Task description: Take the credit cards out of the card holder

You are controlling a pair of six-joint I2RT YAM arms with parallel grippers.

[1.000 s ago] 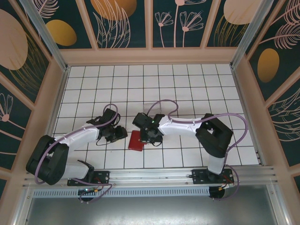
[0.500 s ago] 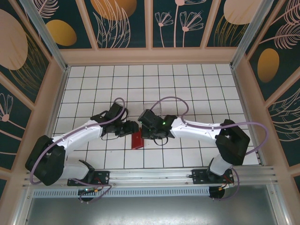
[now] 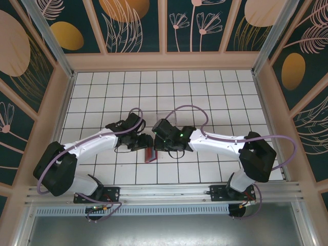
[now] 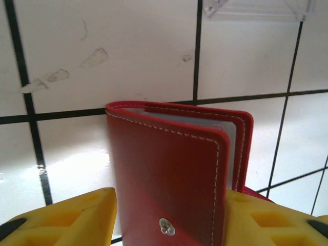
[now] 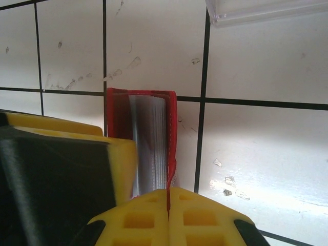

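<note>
1. Top external view, read left to right: my left gripper (image 3: 145, 145) stands at the left of the card holder (image 3: 149, 156) and my right gripper (image 3: 158, 150) at its right. The holder sits between them on the white tiled table (image 3: 205, 92).
2. Left wrist view: the holder faces the lens cover-on, with its snap stud (image 4: 164, 226) low on the cover. My left fingers (image 4: 66, 218) are spread to the holder's width, one at each side edge. I cannot tell whether they squeeze it.
3. Right wrist view: my right fingers (image 5: 205, 215) are pressed together, pinching a thin red edge of the holder.
4. Step in hand, as I judge it: opening the holder. Done well, the left side steadies the body while the right peels its red edge away slowly, without dragging the holder off the left pads.
5. View differences: the right wrist view gives the holder end-on, its grey-clear sleeves (image 5: 148, 143) packed as a stack. The left wrist view gives the cover and stitching instead. I judge the credit cards to be hidden inside those sleeves. A transparent box (image 5: 266, 13) lies beyond the holder.
</note>
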